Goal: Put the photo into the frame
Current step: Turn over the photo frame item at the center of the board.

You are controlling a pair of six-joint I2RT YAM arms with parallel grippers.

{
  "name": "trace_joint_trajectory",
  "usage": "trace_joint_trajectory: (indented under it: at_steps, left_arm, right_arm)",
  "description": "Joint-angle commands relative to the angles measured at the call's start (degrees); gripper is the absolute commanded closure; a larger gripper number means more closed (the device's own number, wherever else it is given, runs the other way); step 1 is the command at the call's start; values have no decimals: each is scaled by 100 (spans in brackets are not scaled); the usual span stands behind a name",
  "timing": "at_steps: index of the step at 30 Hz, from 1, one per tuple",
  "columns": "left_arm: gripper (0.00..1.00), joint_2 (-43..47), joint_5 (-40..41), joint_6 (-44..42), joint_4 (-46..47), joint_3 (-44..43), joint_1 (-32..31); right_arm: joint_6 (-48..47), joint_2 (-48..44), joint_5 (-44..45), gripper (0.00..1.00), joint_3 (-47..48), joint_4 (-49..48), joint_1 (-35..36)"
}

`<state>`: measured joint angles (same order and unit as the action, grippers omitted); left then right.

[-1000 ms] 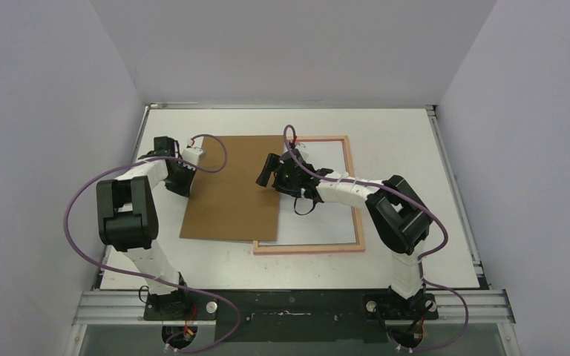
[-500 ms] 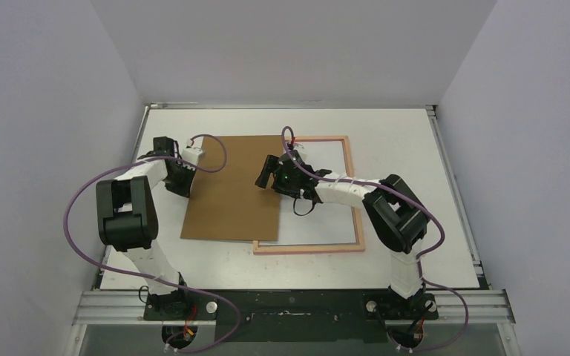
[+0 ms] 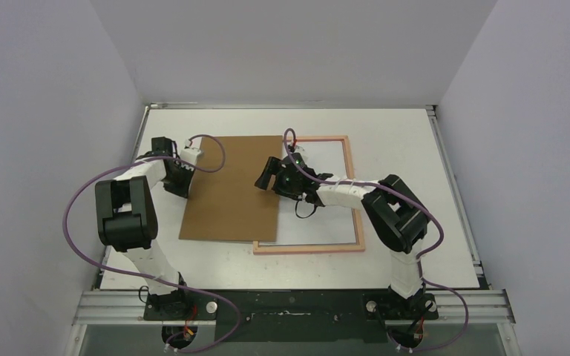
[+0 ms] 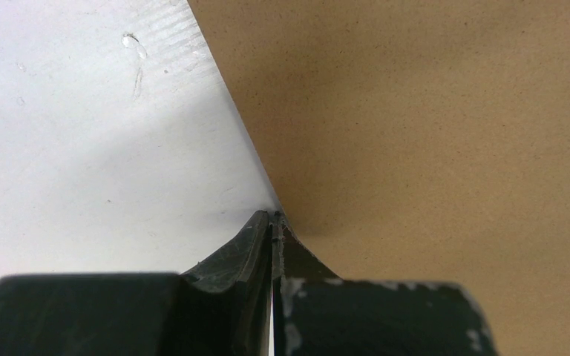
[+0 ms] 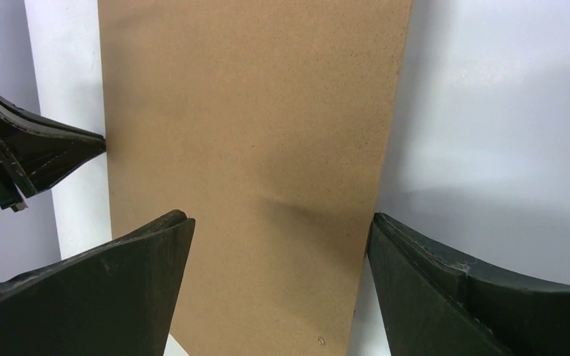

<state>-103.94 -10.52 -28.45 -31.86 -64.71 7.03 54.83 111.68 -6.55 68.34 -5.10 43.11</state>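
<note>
At the left edge of the brown board [image 3: 230, 189], which overlaps the frame [image 3: 312, 249], the left gripper [image 4: 273, 216] has its fingers pressed together, while the right gripper [image 5: 280, 219] hovers spread wide over the board's right edge.

White bench [image 3: 415, 252]: carrying two flat items.
Pink frame [image 3: 308, 248]: lying flat right of centre, long rails running near to far.
Brown backing board [image 3: 230, 193]: lying flat left of centre, right edge overlapping frame's left rail, left part resting on bench.
Pale area inside frame: surface unclear.
</note>
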Motion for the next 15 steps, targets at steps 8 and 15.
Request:
trace_joint_trajectory:
  at_steps: [8,15]
  left_arm:
    - [100,-47,-336,-1,-443,128,-21]
    - [100,-25,-392,1,-449,148,-22]
  right_arm:
    - [979,-773,-1020,18,-611,-2519,152]
    - [1461,-756,-1367,21,-954,-4107,214]
